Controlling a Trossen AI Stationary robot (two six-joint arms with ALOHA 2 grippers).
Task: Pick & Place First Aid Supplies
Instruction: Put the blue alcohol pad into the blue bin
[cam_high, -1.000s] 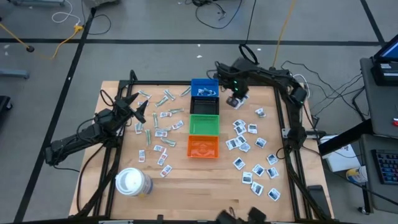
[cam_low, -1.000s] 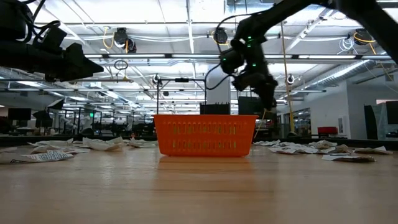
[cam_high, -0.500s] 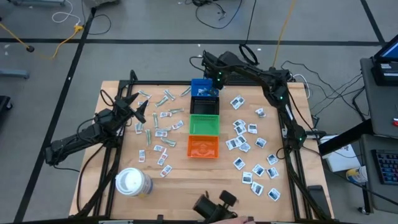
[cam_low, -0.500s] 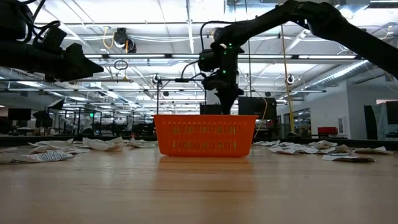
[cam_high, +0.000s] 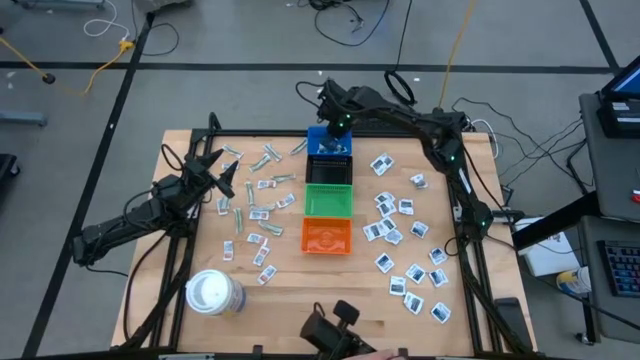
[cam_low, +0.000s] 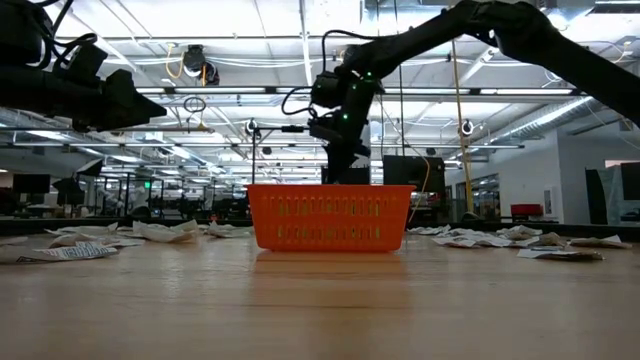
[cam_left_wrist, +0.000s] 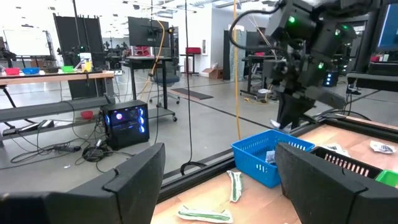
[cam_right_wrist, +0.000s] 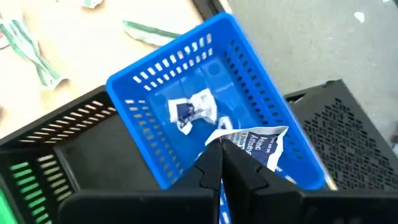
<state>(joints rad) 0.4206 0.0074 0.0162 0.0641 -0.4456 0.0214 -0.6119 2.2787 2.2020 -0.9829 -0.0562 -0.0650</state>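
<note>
- Right pincer (cam_right_wrist: 221, 155), clenched on a white packet (cam_right_wrist: 255, 144), has swung from the scattered packets to above the blue bin (cam_right_wrist: 249, 81); drop seems imminent.
- Left pincer (cam_high: 222, 172) waits released near the table's left edge.

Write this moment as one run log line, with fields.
right gripper: shut on white packet, above blue bin | left gripper: open, waiting over left packets | bin: several packets inside
</note>
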